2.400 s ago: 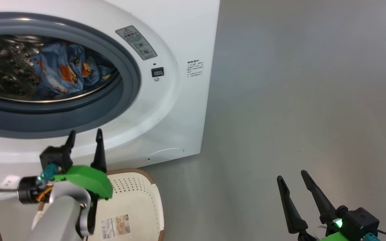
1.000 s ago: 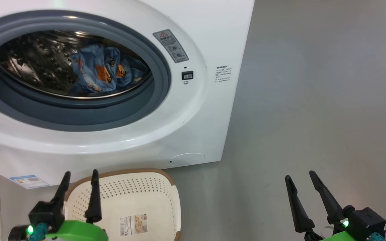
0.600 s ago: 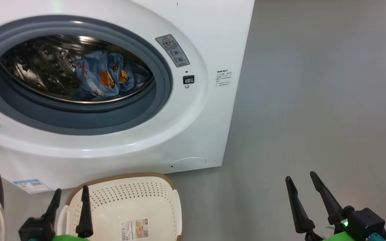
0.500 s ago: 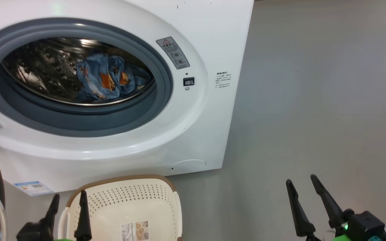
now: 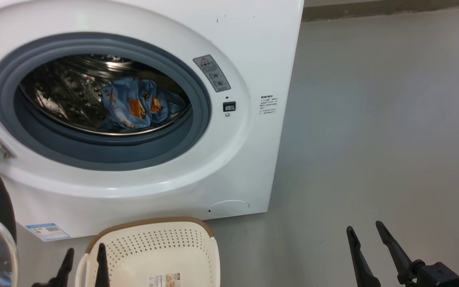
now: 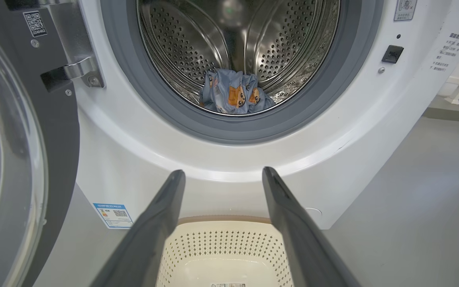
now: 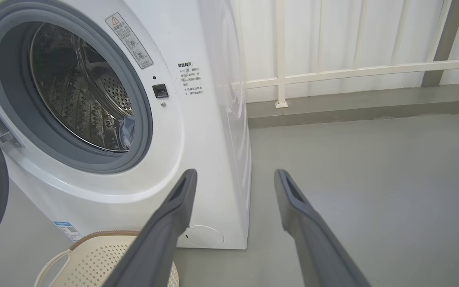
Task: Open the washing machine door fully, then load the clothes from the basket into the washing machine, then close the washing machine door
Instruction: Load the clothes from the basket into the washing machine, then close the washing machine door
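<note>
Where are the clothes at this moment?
In the head view's upper left, the clothes lie inside the washing machine, low in its steel drum just behind the grey gasket, above the basket.

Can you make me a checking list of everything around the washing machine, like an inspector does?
Surface: plain grey floor.
Job's things: washing machine with its door standing open on the left; blue printed clothes lying in the drum; basket on the floor in front, bare inside but for a label sticker.
Clutter: nothing seen.
Grippers: left gripper near the basket, open, holding nothing; right gripper above bare floor, open, holding nothing.
Cables: nothing seen.
Surroundings: white railing and a grey kerb beyond the machine.
</note>
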### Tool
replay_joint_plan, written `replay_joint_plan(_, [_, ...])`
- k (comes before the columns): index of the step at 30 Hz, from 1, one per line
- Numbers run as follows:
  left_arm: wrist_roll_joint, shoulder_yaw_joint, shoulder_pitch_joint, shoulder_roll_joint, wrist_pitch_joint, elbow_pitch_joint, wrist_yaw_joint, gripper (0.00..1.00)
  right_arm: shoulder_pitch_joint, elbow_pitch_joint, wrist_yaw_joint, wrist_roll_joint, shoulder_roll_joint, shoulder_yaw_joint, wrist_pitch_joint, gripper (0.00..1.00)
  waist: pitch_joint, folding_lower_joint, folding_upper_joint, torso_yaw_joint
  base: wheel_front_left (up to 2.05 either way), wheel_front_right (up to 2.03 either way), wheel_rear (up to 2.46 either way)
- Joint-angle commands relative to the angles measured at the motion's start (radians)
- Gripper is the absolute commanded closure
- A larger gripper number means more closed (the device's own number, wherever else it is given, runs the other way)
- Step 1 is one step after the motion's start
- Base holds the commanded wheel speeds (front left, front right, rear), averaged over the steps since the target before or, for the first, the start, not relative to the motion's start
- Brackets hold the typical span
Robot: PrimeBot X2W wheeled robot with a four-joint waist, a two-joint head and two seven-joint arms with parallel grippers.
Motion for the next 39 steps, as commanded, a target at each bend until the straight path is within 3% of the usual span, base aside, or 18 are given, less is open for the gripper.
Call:
replay_joint_plan(1, [0.016,0.045,-0.011,0.009,-0.012,-0.015,-0.006,0.00,-0.011,-0.022,0.006,-0.010,-0.012,0.025,-0.012,0.00,-0.008,0.0000,-0.0001,0.003,0.00,0.00,0.00])
replay_joint_plan(39, [0.120,0.180,0.022,-0.097,-0.012,0.011,-0.104,0.00,0.000,-0.019,0.006,-0.009,-0.012,0.018,-0.012,0.00,-0.056,0.0000,-0.0001,-0.005,0.00,0.00,0.00])
